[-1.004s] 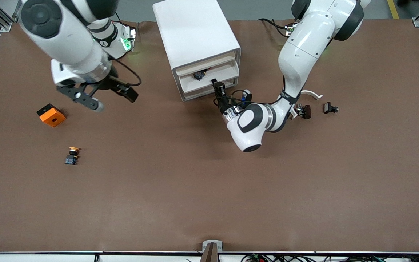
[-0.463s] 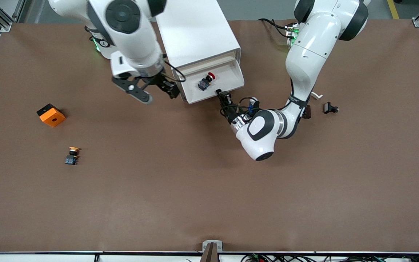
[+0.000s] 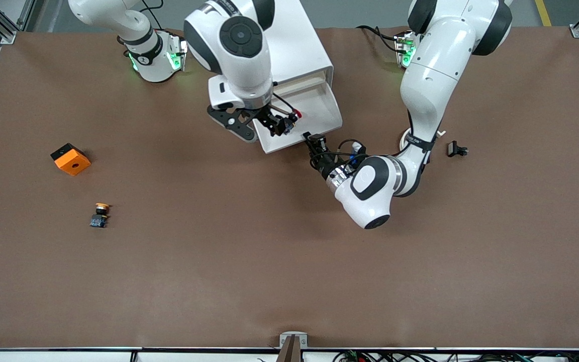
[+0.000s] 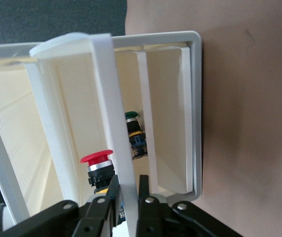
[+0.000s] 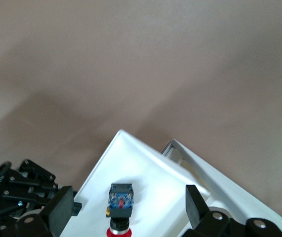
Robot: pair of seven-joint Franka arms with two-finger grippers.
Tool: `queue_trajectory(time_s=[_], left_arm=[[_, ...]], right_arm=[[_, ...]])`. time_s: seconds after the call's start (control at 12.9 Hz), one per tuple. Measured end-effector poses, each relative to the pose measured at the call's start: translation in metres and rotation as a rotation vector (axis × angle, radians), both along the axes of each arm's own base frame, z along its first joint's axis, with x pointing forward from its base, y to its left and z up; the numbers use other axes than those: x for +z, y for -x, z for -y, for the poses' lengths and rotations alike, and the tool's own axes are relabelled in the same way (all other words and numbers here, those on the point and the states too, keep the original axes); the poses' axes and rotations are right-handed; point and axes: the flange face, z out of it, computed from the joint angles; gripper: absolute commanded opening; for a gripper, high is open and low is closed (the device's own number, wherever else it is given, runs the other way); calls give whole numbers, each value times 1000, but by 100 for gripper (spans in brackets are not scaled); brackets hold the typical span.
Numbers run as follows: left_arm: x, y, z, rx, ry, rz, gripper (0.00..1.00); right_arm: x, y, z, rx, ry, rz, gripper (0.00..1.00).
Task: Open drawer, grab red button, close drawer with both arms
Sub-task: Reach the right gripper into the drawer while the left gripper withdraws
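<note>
Drawer (image 3: 322, 108) stood pulled out of white cabinet (image 3: 289, 45) at table's 12 o'clock. Red-capped button (image 5: 120, 199) lay inside it. Right gripper (image 3: 269, 125) hung over the button, jaws wide and apart from it. Left gripper (image 3: 314, 142), at drawer's 6 o'clock, narrow, pinched its front lip.

The brown desk (image 3: 289, 271) carries a white cabinet (image 3: 289, 45), an orange cube (image 3: 70, 159), a yellow-capped button (image 3: 99, 214) and a small black part (image 3: 456, 149).
</note>
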Motion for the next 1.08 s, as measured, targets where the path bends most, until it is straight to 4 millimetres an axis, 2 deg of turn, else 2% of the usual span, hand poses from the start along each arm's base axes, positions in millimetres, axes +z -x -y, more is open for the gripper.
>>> queue_trajectory(time_s=[0.15,0.31,0.54,0.77,0.93,1.08], left_arm=[[4,-10,-8,4,24,39,100],[19,-31,-19,14,48,110,100],[43,-67,-52,19,98,257,100],[76,-93,-93,-15,138,415,100],[99,-94,-106,-115,111,502,100],[119,-91,-109,-228,94,579,100]], right_arm=[[-2,8,-9,-4,2,1,100],[-1,15,-16,-17,1,6,100],[-8,31,-33,-35,12,4,100],[-39,46,-57,-73,-2,26,100],[-61,51,-62,-78,-3,34,100],[-72,50,-61,-77,11,32,100]])
